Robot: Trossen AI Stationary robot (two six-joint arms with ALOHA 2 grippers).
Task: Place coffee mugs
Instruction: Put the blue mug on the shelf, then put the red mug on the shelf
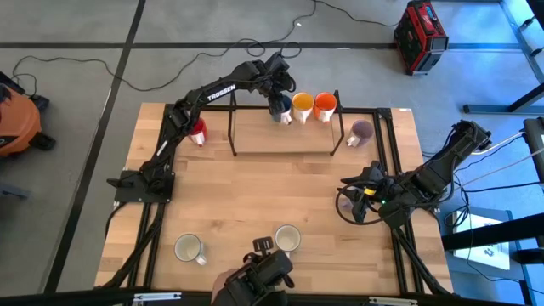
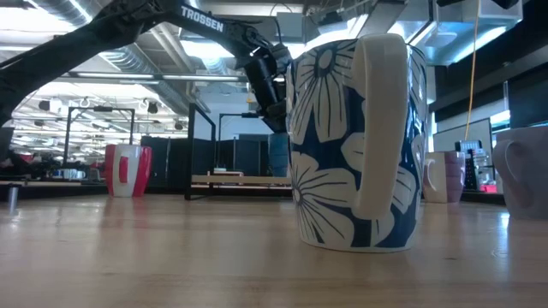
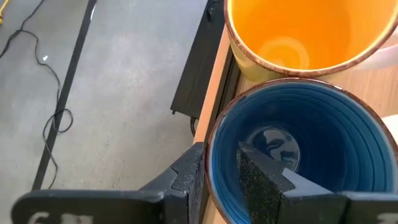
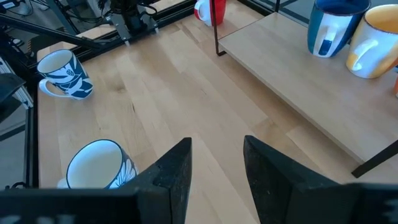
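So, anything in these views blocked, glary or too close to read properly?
Low view: the floral mug sits right at the lens and hides much of the table behind it, with bright ceiling lights behind. Left wrist view: the blue mug fills the lower right, one pincer finger inside its rim. High view: evenly lit.

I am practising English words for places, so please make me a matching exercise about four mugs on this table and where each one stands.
Mugs:
1. blue mug
2. red mug
3. purple mug
4. flowered white mug

Places:
A. on the table, by the shelf's end on the right arm's side
B. at the table's near edge
C. on the shelf, at the left gripper
D. on the table, by the shelf's end on the left arm's side

Pairs: 1-C, 2-D, 3-A, 4-B
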